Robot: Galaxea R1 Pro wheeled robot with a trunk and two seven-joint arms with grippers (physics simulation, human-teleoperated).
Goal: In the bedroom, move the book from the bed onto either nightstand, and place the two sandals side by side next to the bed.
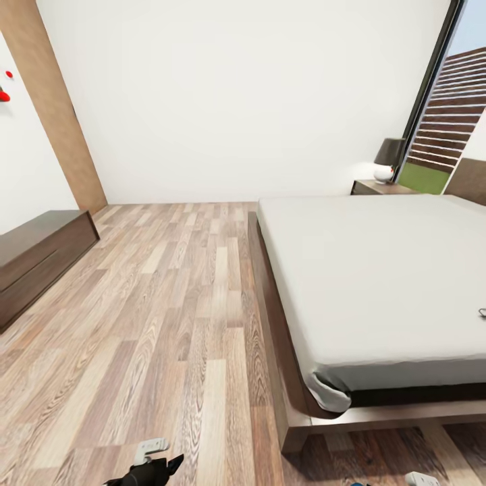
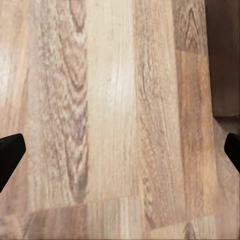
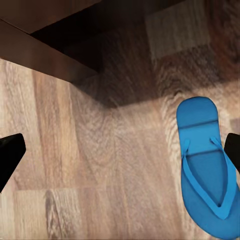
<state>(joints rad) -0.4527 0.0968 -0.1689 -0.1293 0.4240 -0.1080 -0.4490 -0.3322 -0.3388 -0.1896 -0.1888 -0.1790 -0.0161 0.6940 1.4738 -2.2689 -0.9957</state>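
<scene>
One sandal (image 3: 207, 167) is in view. Head view: bed (image 1: 378, 270), far nightstand (image 1: 378, 187). Left gripper (image 2: 120, 150) spread over bare floor (image 2: 110, 100). Right gripper (image 3: 120, 150) spread, empty, flip-flop beside the bed frame (image 3: 45, 52); looks light and floppy, so pinch the sole edge.

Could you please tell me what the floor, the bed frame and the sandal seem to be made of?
The floor looks like matte wood planks: visible grain and staggered board joints. The bed frame seems dark brown wood with a smooth finish, though its grain is hard to make out. The sandal looks like bright blue foam or rubber: a flat sole with a lighter band between two dark lines, and thin straps.
</scene>
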